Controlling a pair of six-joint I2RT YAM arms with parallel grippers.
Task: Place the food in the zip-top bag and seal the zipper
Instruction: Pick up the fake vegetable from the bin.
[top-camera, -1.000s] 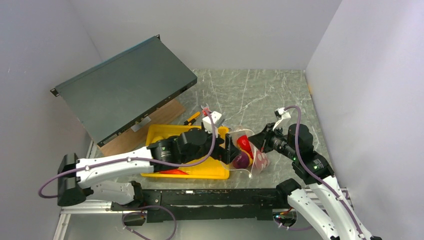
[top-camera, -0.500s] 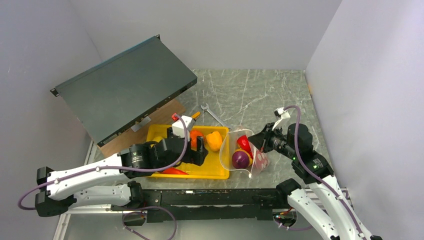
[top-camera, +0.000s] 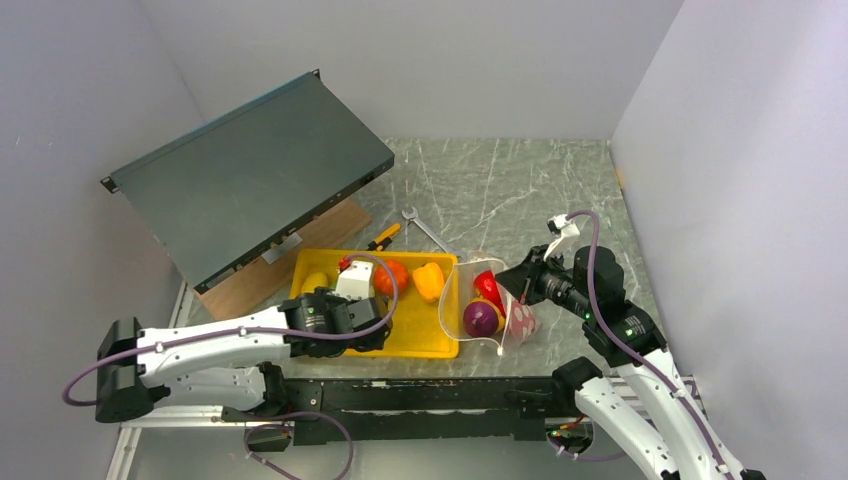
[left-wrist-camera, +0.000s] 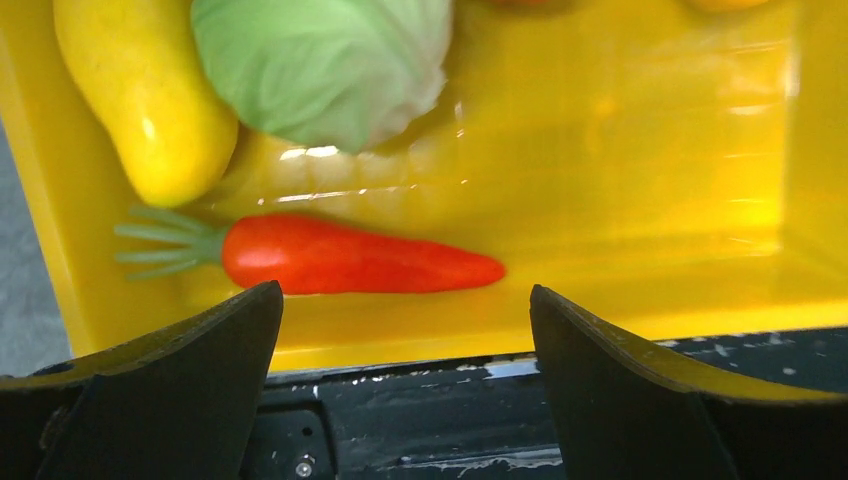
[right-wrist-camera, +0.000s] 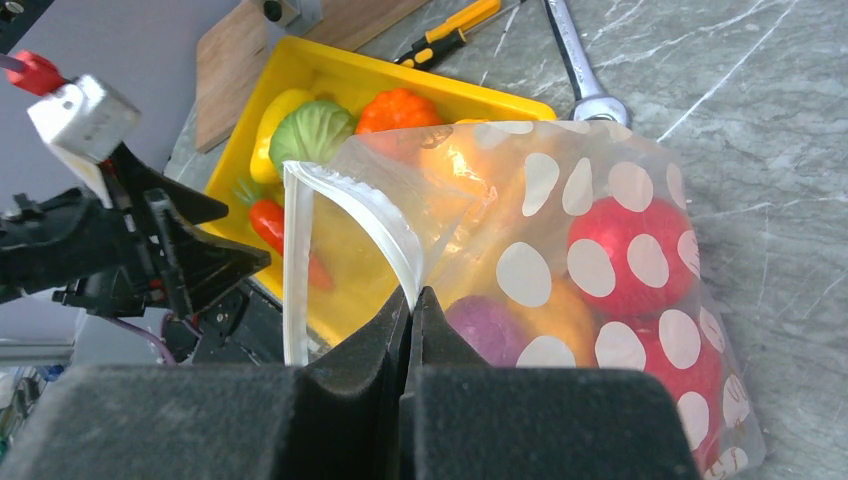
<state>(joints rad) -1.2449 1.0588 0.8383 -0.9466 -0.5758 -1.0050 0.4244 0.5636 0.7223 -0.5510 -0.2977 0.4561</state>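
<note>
Pinching the rim of the clear, white-dotted bag (right-wrist-camera: 560, 215) tight in my right gripper (right-wrist-camera: 410, 300), I held its zipper (right-wrist-camera: 292, 270) mouth gaping beside the yellow tray (right-wrist-camera: 330, 75), red fruit (right-wrist-camera: 615, 278) and a purple onion (right-wrist-camera: 480, 325) inside. My left gripper (left-wrist-camera: 403, 292) hung wide open over the glossy carrot (left-wrist-camera: 360, 257).

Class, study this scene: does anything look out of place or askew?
The grey metal case at the back left sits tilted above a wooden board. A silver wrench lies behind the yellow tray, odd for a food-bagging scene.
</note>
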